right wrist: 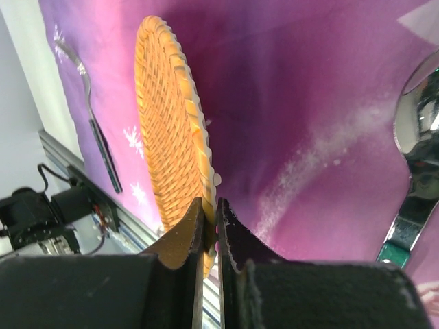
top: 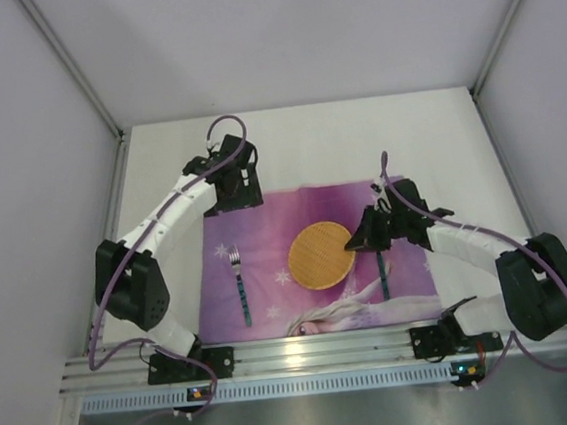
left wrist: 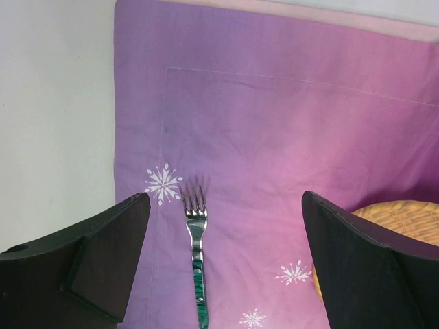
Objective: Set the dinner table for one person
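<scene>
The right gripper (right wrist: 216, 205) is pinching the woven plate (right wrist: 168, 123) at its rim; it is seeming light and stiff; the left gripper (left wrist: 226, 199) is hanging wide open, empty.

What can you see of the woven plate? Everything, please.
The woven plate is a round, shallow disc of orange-tan wicker-like weave with a braided, scalloped rim. It sits about mid-placemat, looking flat or nearly so; whether the gripped side is lifted cannot be told. The right gripper is shut on its right rim, one finger on each face. Nothing lies on it. The fork lies apart on its left, the spoon apart on its right.
</scene>
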